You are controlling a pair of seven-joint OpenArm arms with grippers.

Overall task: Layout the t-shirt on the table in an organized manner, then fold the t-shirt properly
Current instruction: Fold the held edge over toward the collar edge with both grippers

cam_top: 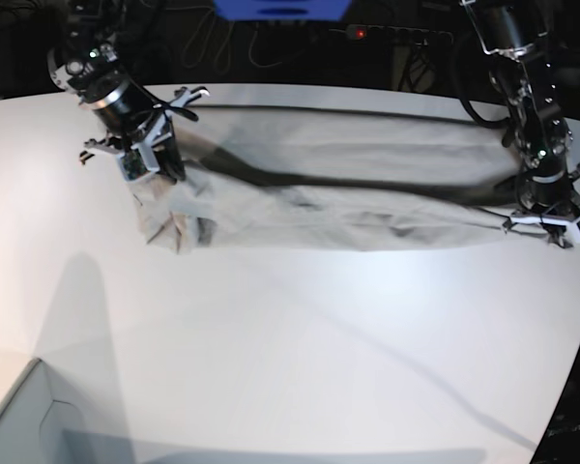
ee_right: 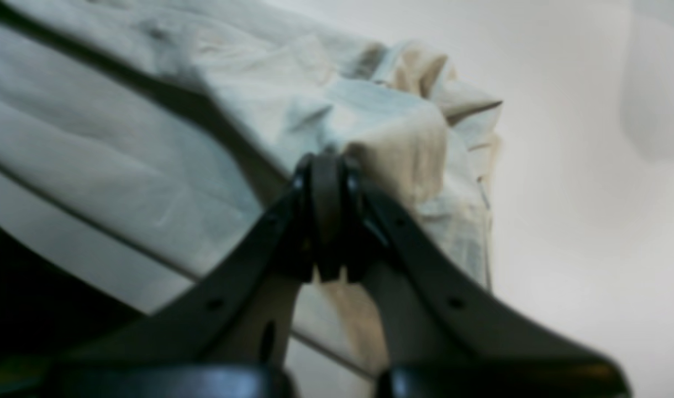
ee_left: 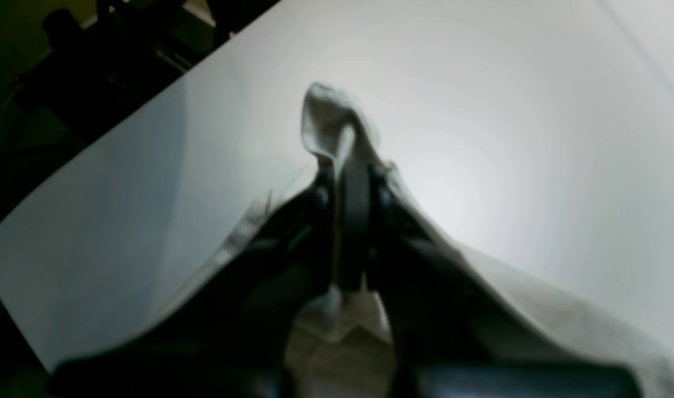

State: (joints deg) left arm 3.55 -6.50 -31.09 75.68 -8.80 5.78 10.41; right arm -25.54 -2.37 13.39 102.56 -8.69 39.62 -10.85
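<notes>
The light grey-beige t-shirt (cam_top: 348, 208) is stretched in a long band across the far half of the white table (cam_top: 290, 338). At the right end of the base view, my left gripper (cam_top: 539, 215) is shut on a corner of the cloth. In the left wrist view a tuft of t-shirt (ee_left: 328, 119) sticks out past the left gripper (ee_left: 349, 174). At the left end, my right gripper (cam_top: 158, 174) is shut on a bunched fold. In the right wrist view the crumpled t-shirt (ee_right: 381, 127) sits pinched at the right gripper (ee_right: 327, 168).
A grey box corner (cam_top: 19, 420) sits at the near left. Cables and dark equipment (cam_top: 300, 34) run behind the table's far edge. The table's curved edge (cam_top: 570, 367) falls away at the right. Bare tabletop fills the near half.
</notes>
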